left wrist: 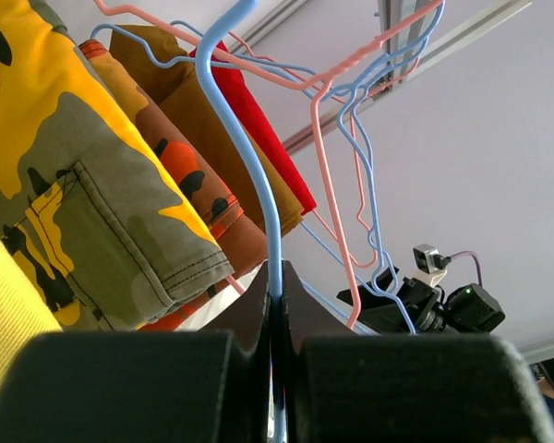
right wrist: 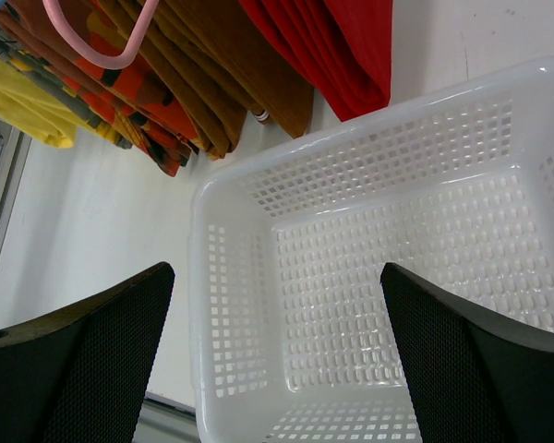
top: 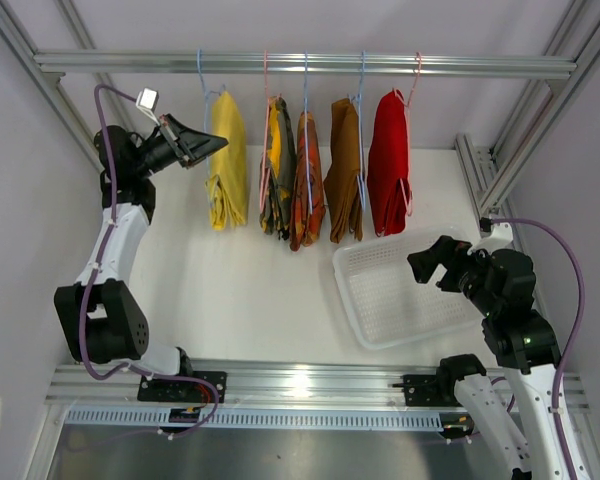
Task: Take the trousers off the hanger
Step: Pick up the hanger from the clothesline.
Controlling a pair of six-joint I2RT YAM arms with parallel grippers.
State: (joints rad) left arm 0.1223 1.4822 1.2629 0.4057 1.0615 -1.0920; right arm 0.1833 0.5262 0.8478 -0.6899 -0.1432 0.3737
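- A robot test cell in a lab is indicated.
- A white worktop [top: 240, 290] is enclosed by an aluminium extrusion frame [top: 300, 63] and plain white panels [top: 20, 150].
- A left arm [top: 115, 250] and a right arm [top: 510, 300] are bolted to a slotted rail [top: 300, 380].

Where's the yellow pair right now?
Top view: the yellow trousers hang leftmost on the rail, between the left gripper, shut on a blue hanger, and the camouflage trousers.
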